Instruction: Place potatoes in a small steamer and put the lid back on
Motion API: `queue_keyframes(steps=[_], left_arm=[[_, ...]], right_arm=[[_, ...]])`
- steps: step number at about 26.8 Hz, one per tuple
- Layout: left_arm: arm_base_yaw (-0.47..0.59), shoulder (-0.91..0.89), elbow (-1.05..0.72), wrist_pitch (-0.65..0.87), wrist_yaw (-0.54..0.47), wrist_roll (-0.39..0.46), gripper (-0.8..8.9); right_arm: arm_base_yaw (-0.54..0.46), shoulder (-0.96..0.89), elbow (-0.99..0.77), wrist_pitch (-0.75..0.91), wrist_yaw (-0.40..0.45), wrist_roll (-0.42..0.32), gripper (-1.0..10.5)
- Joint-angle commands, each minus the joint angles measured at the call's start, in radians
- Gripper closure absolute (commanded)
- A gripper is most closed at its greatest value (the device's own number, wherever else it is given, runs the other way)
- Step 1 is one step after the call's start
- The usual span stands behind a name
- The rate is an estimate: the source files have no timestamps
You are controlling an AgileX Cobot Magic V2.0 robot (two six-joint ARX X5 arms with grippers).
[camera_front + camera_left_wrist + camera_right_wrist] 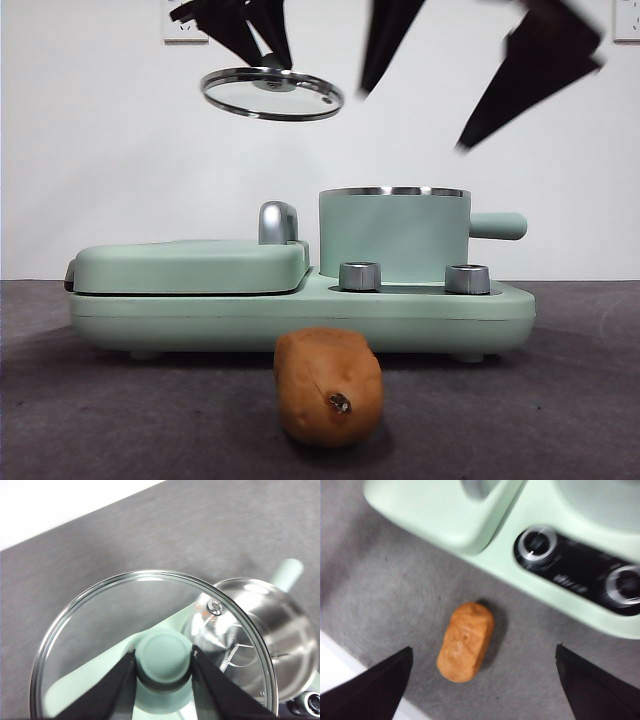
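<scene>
Blocking nothing, griddle cover point(190, 265) beside steamer point(393, 235)

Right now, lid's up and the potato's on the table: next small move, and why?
Probably lower the open right gripper onto the oblong orange-brown potato: it lies on the grey table, the mint-green steamer pot stands uncovered, and the left gripper holds the round glass lid aloft.

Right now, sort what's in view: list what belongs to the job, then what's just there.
Job:
potato, on the table
small steamer, uncovered
lid, held aloft by left claw
right claw, open above the potato

Just there:
griddle cover
two knobs
</scene>
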Motion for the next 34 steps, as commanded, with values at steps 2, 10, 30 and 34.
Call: queue_keyframes(steps=[2,10,30,34], left_arm=[[0.023,-0.028,0.042,0.017,0.009,-0.017,7.97],[0.057,-0.055,0.042,0.0,0.017,-0.024,7.97],[0.057,-0.071,0.042,-0.015,0.017,-0.024,7.97],[0.067,-0.071,0.042,-0.015,0.017,-0.024,7.97]], right_arm=[[0.054,0.139,0.019,0.015,0.004,0.067,4.9],[0.127,0.314,0.019,0.087,-0.004,0.08,4.9],[0.167,0.458,0.034,0.094,-0.014,0.071,8.5],[0.132,0.441,0.121,0.002,-0.013,0.025,8.5]])
